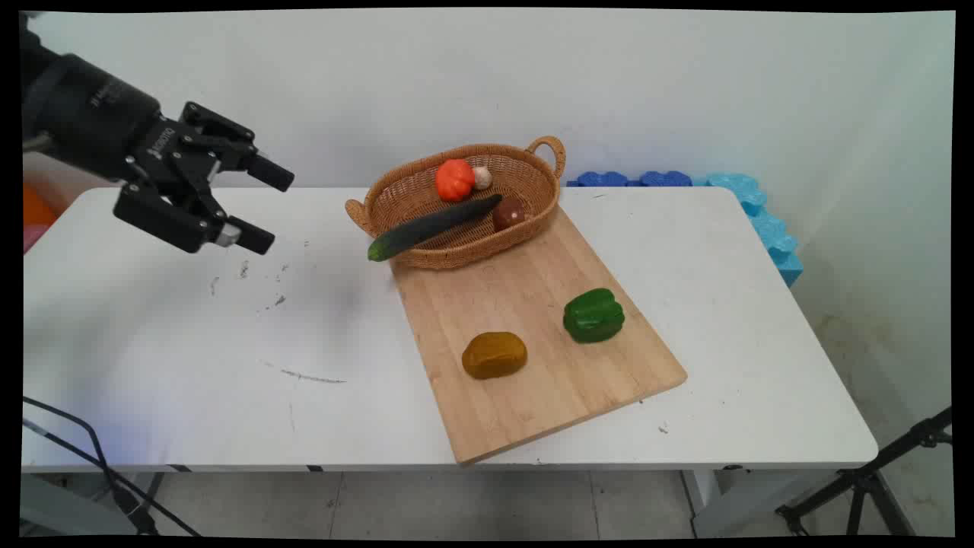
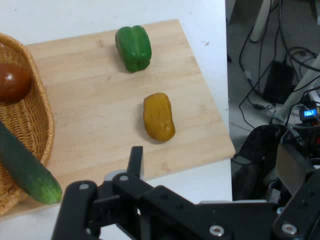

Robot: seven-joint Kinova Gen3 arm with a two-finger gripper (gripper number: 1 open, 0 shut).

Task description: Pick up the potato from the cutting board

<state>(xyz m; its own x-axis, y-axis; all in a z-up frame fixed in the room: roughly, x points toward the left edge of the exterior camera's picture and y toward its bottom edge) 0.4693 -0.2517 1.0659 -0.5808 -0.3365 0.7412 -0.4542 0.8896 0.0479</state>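
The end effector [image 1: 266, 205] hangs above the left part of the white surface [image 1: 152, 342], its fingers spread wide and holding nothing, tips aimed toward the wicker basket [image 1: 396, 194]. Nearest to it is the cucumber [image 1: 430, 226], which lies slanted in the basket with its green end poking out over the rim on the end effector's side. Deeper in the basket sit an orange tomato [image 1: 455, 180], a small mushroom [image 1: 482, 177] and a dark brown round thing [image 1: 508, 214]. The basket rests on the far end of a wooden cutting board [image 1: 533, 365], which also carries a green pepper [image 1: 593, 315] and a yellow-brown potato [image 1: 494, 355], well apart from each other.

The overhanging cucumber looks the likeliest trouble: a sideways brush from a finger could lever it out or drag the light basket along.

The hand view shows both fingers, and it shows cables and equipment beyond the surface's edge, unseen in the main view; the main view alone shows the tomato, the mushroom and blue foam blocks [image 1: 730, 190] by the wall.
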